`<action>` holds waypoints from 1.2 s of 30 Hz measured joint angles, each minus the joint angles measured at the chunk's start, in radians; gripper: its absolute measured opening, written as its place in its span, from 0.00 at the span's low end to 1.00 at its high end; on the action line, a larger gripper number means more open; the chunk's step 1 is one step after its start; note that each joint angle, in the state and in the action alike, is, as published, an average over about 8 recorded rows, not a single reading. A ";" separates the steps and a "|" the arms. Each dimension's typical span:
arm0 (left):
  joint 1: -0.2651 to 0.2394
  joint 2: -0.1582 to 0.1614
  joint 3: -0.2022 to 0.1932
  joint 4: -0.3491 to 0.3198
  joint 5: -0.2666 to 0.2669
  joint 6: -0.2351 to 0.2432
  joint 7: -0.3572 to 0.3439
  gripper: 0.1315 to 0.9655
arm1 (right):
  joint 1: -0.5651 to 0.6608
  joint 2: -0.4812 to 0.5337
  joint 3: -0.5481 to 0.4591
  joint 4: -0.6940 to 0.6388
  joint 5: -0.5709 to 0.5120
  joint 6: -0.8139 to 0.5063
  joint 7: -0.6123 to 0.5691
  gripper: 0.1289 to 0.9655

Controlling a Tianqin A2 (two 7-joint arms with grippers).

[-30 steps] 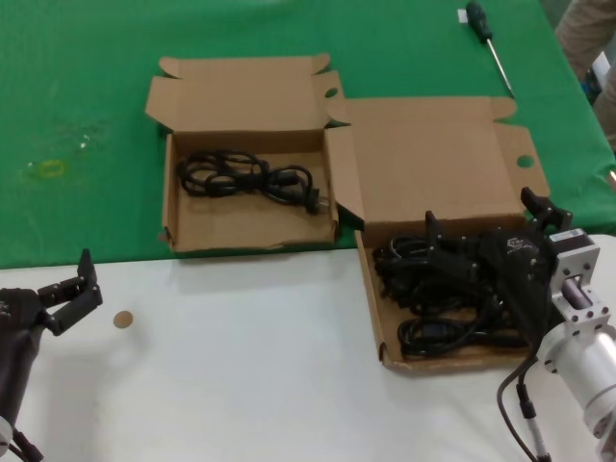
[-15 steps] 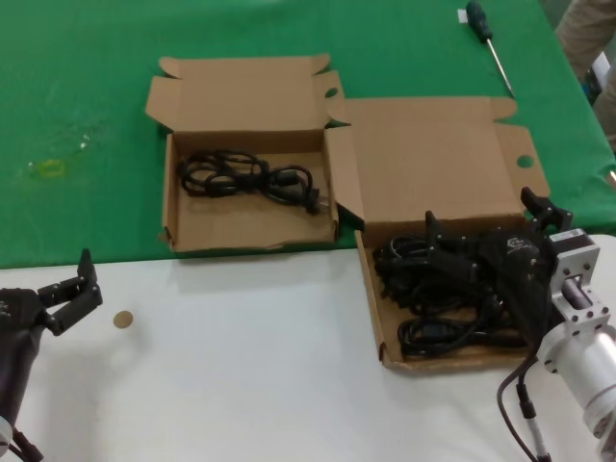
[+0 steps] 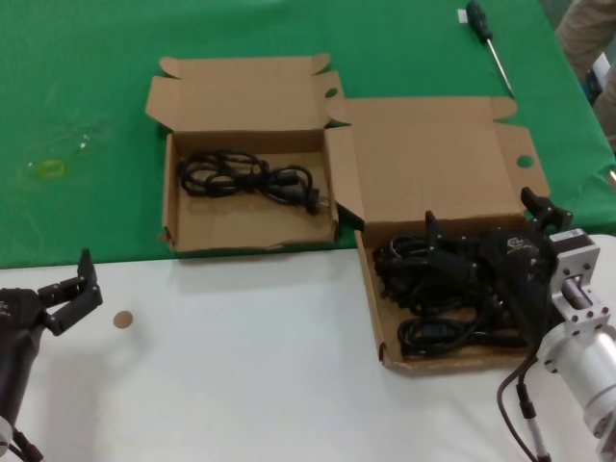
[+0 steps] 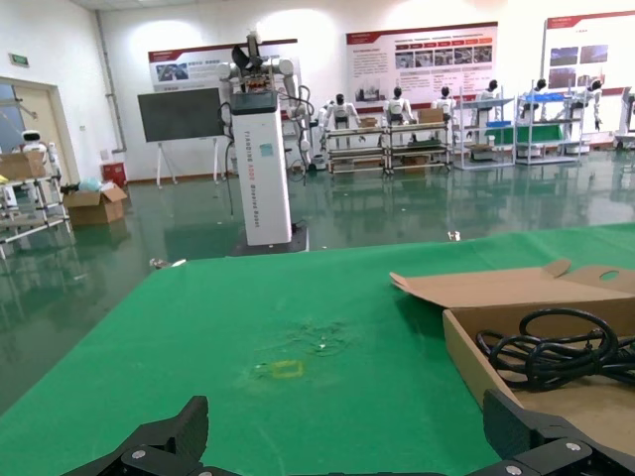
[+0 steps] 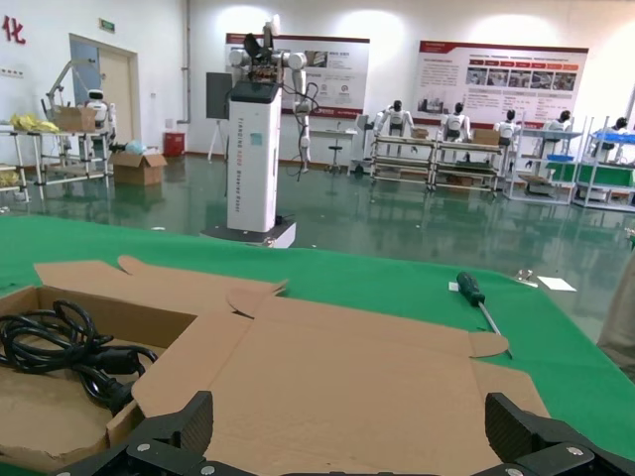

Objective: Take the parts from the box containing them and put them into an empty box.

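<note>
One cable bundle [image 3: 248,177] lying crosswise

Plain brown corrugated cardboard larger box [image 3: 438,159], plain brown smaller cardboard box with wavy flap [image 3: 241,96]. Thin black looped cables [image 3: 248,175] in both. Bright green cloth [image 3: 77,87] behind, white table [image 3: 241,385] in front. Black claws, green-handled screwdriver [image 3: 486,38].

screwdriver [image 3: 488,42] on green cloth [image 3: 77,106], small brown disc [image 3: 122,320]

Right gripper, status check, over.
Right gripper open, above larger box over cable pile. Left gripper open, parked above white table. One cable bundle in smaller box. Nothing obstructing.
</note>
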 joint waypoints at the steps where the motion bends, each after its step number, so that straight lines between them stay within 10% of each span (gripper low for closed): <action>1: 0.000 0.000 0.000 0.000 0.000 0.000 0.000 1.00 | 0.000 0.000 0.000 0.000 0.000 0.000 0.000 1.00; 36: 0.000 0.000 0.000 0.000 0.000 0.000 0.000 1.00 | 0.000 0.000 0.000 0.000 0.000 0.000 0.000 1.00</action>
